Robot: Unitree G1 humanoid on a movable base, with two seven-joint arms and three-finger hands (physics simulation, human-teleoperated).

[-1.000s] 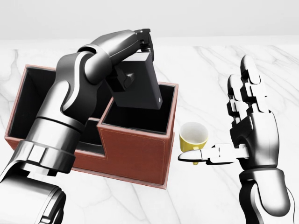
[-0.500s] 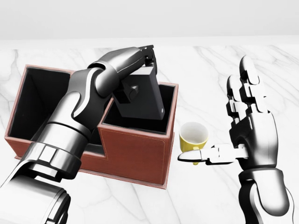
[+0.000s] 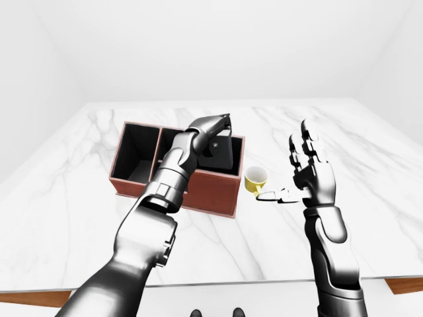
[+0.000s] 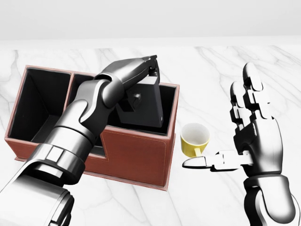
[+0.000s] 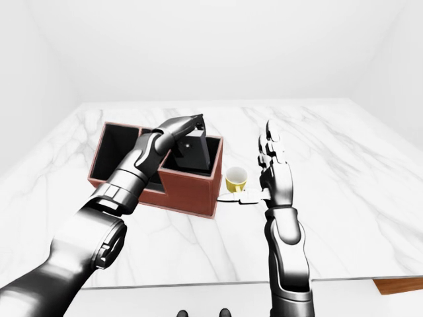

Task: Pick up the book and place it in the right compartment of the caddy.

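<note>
Since a second ago, the left arm has gone lower and the flat dark grey book (image 4: 143, 106) has sunk deeper into the right part of the box. The right hand has dropped a little too.

From the left eye, the brown leather caddy with black insides (image 3: 215, 191) sits on the white marble table (image 3: 79, 218). The left hand (image 3: 221, 125) reaches over it from the left. A small yellow cup (image 3: 255, 180) stands just beside the caddy's right wall.

From the head camera, the book leans a bit and its bottom end is down inside the right compartment. The left hand's fingers are squeezed on the book's top edge. The left compartment looks empty. The right hand (image 4: 254, 136) is held up beside the cup with its fingers pointing up, holding nothing. Its thumb points at the cup.

From the right eye, the book's top sticks up above the caddy's rim.

The job looks almost done. The book is picked up and is in the right spot. What seems left is to lower it the rest of the way, let go, and lift the hand out.
</note>
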